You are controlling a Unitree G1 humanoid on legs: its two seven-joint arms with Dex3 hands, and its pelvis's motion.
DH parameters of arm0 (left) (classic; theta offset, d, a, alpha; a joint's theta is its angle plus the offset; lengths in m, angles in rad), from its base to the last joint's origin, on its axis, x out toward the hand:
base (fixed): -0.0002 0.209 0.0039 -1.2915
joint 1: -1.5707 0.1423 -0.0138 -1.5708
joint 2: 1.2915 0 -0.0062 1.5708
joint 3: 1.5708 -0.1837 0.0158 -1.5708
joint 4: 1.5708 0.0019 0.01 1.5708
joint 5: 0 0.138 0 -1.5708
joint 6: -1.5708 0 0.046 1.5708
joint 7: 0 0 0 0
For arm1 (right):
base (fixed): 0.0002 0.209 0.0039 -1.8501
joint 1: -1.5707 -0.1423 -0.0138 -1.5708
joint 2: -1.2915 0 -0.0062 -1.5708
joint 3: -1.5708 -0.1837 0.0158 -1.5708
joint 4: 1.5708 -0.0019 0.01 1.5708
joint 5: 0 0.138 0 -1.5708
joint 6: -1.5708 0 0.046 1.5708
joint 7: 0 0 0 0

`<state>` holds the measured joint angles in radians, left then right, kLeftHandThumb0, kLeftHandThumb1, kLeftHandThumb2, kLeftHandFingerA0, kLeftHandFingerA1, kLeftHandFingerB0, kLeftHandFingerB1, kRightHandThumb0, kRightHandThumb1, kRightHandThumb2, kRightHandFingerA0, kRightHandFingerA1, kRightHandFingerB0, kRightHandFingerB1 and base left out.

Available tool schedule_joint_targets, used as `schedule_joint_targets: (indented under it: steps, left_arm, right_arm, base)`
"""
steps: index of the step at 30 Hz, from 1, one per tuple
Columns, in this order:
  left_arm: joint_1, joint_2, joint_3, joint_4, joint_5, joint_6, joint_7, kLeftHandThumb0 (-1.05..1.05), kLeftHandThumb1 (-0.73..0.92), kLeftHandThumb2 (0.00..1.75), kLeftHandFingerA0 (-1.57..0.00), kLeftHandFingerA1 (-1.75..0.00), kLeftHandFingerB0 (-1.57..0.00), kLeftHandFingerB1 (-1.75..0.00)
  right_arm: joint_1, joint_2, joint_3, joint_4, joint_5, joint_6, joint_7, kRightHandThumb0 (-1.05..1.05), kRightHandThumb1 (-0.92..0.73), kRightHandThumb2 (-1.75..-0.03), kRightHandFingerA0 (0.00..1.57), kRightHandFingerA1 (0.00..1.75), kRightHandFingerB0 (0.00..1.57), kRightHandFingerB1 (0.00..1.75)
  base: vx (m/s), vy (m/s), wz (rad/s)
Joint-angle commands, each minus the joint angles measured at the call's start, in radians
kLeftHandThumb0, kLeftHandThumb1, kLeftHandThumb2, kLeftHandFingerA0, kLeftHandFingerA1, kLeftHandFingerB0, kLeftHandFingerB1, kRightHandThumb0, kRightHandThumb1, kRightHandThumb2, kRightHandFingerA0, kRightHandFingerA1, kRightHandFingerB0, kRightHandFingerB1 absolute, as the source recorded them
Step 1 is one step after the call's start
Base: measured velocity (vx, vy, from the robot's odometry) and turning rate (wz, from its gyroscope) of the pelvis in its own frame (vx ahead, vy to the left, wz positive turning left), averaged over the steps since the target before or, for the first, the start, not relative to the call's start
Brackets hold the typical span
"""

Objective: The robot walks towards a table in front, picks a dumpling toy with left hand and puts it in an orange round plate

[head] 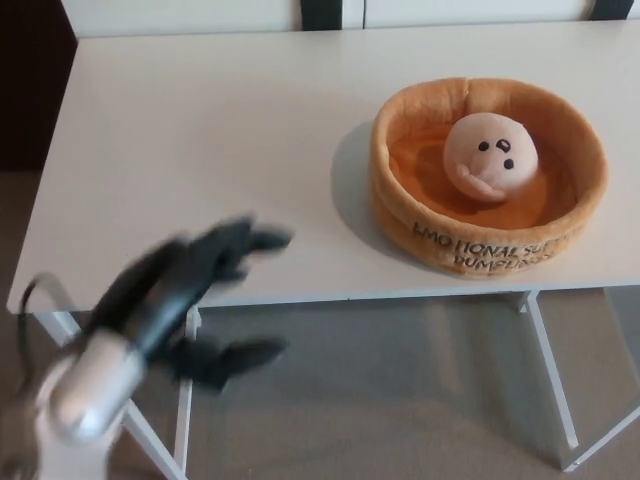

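A pink dumpling toy (490, 155) with a small face lies inside the orange round plush plate (400, 205) on the right part of the white table (200, 130). My left hand (195, 295) is low at the picture's bottom left, over the table's front edge and well away from the plate. It is blurred by motion, its fingers are spread apart and it holds nothing. The right hand does not show.
The table's front edge runs across the lower third of the picture, with white legs (555, 390) below it and grey floor (400, 400) beyond. A dark wall or furniture edge (30, 80) stands at the far left.
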<state>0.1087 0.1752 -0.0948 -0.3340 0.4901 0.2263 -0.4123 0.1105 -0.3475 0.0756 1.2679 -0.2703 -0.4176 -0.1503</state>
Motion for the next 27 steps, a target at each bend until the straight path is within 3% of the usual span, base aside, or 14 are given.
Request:
schedule_joint_targets:
  steps: [1,2,4,5,8,10,11,12,15,16,17,18,22,27]
  left_arm:
    - [0.89,0.222,0.411,0.314,-0.246,-0.932,0.1,-0.76,0.53,0.65,-0.55,-0.47,-0.48,-0.39]
    - [0.865,0.26,0.367,0.433,-0.14,-0.891,0.246,-0.82,0.56,0.72,-0.6,-0.47,-0.51,-0.41]
    - [0.839,0.309,0.308,0.537,0.007,-0.794,0.425,-0.74,0.7,0.62,-0.66,-0.42,-0.59,-0.38]
    - [0.834,0.345,0.256,0.517,0.114,-0.638,0.484,-0.6,0.67,0.61,-0.78,-0.6,-0.73,-0.42]
    - [0.779,0.419,0.135,0.522,0.247,-0.369,0.445,-0.54,0.64,0.6,-0.78,-0.61,-0.62,-0.41]
    - [0.725,0.456,0.066,0.59,0.273,-0.309,0.412,-0.53,0.63,0.59,-0.76,-0.59,-0.6,-0.42]
    - [0.715,0.464,0.053,0.606,0.273,-0.306,0.413,-0.53,0.63,0.59,-0.76,-0.59,-0.6,-0.42]
    - [0.632,0.469,-0.004,0.733,0.253,-0.29,0.353,-0.47,0.48,0.85,-0.61,-0.65,-0.42,-0.55]
    - [0.513,0.451,-0.044,0.902,0.181,-0.264,0.243,-0.46,0.5,0.86,-0.56,-0.64,-0.34,-0.53]
    - [0.453,0.433,-0.043,0.97,0.151,-0.267,0.222,-0.42,0.63,0.62,-0.57,-0.58,-0.26,-0.36]
    - [0.414,0.421,-0.042,1.014,0.132,-0.272,0.215,-0.42,0.63,0.62,-0.57,-0.58,-0.26,-0.36]
    - [0.311,0.366,0.02,1.154,0.047,-0.284,0.264,-0.39,0.57,0.57,-0.71,-0.8,-0.24,-0.33]
    - [0.207,0.303,0.16,1.303,-0.113,-0.301,0.308,-0.34,0.6,0.58,-0.81,-0.98,-0.26,-0.33]
    - [0.135,0.247,0.24,1.431,-0.174,-0.306,0.392,-0.32,0.58,0.58,-0.8,-0.82,-0.32,-0.33]
  right_arm:
    - [0.024,-0.013,-0.013,0.052,0.009,0.058,0.003,-0.44,-0.69,-0.61,0.68,0.43,0.43,0.34]
    - [0.028,-0.01,-0.011,0.057,0.006,0.063,-0.003,-0.5,-0.57,-0.87,0.64,0.59,0.36,0.48]
    - [0.035,-0.006,-0.011,0.06,0.006,0.068,-0.006,-0.5,-0.57,-0.87,0.62,0.59,0.37,0.48]
    - [0.038,-0.007,-0.014,0.059,0.01,0.071,-0.002,-0.51,-0.58,-0.87,0.56,0.56,0.36,0.48]
    - [0.043,-0.013,-0.009,0.057,0.005,0.076,-0.006,-0.5,-0.58,-0.87,0.55,0.56,0.35,0.48]
    - [0.048,-0.014,-0.011,0.057,0.006,0.077,-0.006,-0.5,-0.58,-0.86,0.55,0.56,0.35,0.48]
    - [0.049,-0.014,-0.012,0.057,0.007,0.078,-0.005,-0.5,-0.58,-0.86,0.55,0.56,0.35,0.48]
    - [0.052,-0.013,-0.011,0.053,0.008,0.078,-0.008,-0.45,-0.7,-0.62,0.67,0.44,0.42,0.34]
    - [0.048,-0.007,-0.017,0.059,0.013,0.086,-0.003,-0.45,-0.68,-0.61,0.69,0.43,0.42,0.34]
    - [0.051,-0.01,-0.022,0.059,0.018,0.083,-0.001,-0.44,-0.69,-0.61,0.68,0.44,0.42,0.34]
    - [0.054,-0.012,-0.025,0.058,0.021,0.081,0.0,-0.44,-0.69,-0.61,0.68,0.44,0.42,0.34]
    - [0.057,-0.013,-0.026,0.055,0.022,0.077,0.002,-0.44,-0.7,-0.62,0.68,0.44,0.42,0.34]
    - [0.052,-0.005,-0.014,0.053,0.009,0.074,-0.002,-0.44,-0.71,-0.62,0.67,0.43,0.43,0.34]
    - [0.057,0.01,-0.011,0.06,0.007,0.074,-0.007,-0.44,-0.68,-0.61,0.69,0.44,0.45,0.34]
  base:
    - [0.0,0.0,0.0]
    - [0.0,0.0,0.08]
    - [0.0,0.0,0.0]
    - [0.0,0.0,0.0]
    - [0.0,0.0,0.0]
    - [0.0,0.0,0.0]
    - [0.0,0.0,0.0]
    - [0.0,0.0,0.0]
    - [0.0,0.0,0.0]
    - [0.0,0.0,0.0]
    - [0.0,0.0,0.0]
    - [0.0,0.0,0.0]
    - [0.0,0.0,0.0]
    - [0.0,0.0,0.0]
